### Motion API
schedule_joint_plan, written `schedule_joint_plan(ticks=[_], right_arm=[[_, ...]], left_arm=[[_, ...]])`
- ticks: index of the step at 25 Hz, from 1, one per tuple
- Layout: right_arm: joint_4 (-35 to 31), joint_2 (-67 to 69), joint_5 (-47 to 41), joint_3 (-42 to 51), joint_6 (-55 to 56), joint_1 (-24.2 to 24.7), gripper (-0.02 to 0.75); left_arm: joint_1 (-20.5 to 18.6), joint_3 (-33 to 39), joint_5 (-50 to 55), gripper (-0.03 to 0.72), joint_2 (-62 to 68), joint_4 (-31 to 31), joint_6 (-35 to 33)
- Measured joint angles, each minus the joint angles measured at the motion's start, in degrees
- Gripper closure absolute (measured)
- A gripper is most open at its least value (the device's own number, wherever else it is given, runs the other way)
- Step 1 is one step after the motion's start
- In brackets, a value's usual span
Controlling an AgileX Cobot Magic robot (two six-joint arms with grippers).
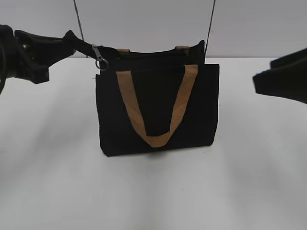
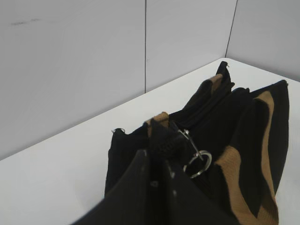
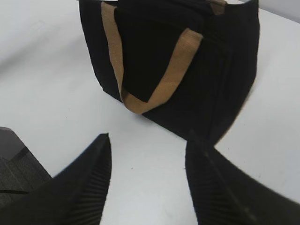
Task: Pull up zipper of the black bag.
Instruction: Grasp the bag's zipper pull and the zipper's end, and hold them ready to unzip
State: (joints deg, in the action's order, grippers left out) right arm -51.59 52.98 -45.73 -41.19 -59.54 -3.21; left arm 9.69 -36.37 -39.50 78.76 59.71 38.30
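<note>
The black bag stands upright on the white table, its tan handle hanging down the front. The zipper runs along the top edge. Its silver ring pull hangs at the bag's top left corner. My left gripper is shut on the black fabric tab at that corner, right beside the pull. In the left wrist view my jaws pinch this tab with the ring just to their right. My right gripper is open and empty, off to the bag's right. In the right wrist view it hovers over the table before the bag.
The white table stretches in front of the bag and to both sides. A pale panelled wall stands close behind it. A dark object shows at the lower left of the right wrist view.
</note>
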Motion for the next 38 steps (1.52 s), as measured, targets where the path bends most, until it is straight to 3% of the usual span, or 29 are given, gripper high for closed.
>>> schedule_joint_plan(ticks=[7, 14, 24, 33, 38], right_arm=[[-0.7, 17.2, 9.0, -8.0, -2.3, -15.3, 0.338], [-0.8, 32.5, 13.1, -18.5, -2.5, -24.5, 0.338], [-1.5, 45.4, 15.4, -29.4, -2.5, -30.6, 0.338], [-5.0, 48.5, 25.9, -29.7, -2.7, -31.0, 0.338], [-8.9, 50.2, 27.4, -29.8, -2.7, -31.0, 0.338]], left_arm=[[0.0, 0.0, 0.0, 0.667, 0.0, 0.0, 0.0], [0.0, 0.0, 0.0, 0.667, 0.0, 0.0, 0.0], [0.0, 0.0, -0.5, 0.667, 0.0, 0.0, 0.0], [0.0, 0.0, -0.7, 0.667, 0.0, 0.0, 0.0], [0.0, 0.0, -0.7, 0.667, 0.0, 0.0, 0.0]])
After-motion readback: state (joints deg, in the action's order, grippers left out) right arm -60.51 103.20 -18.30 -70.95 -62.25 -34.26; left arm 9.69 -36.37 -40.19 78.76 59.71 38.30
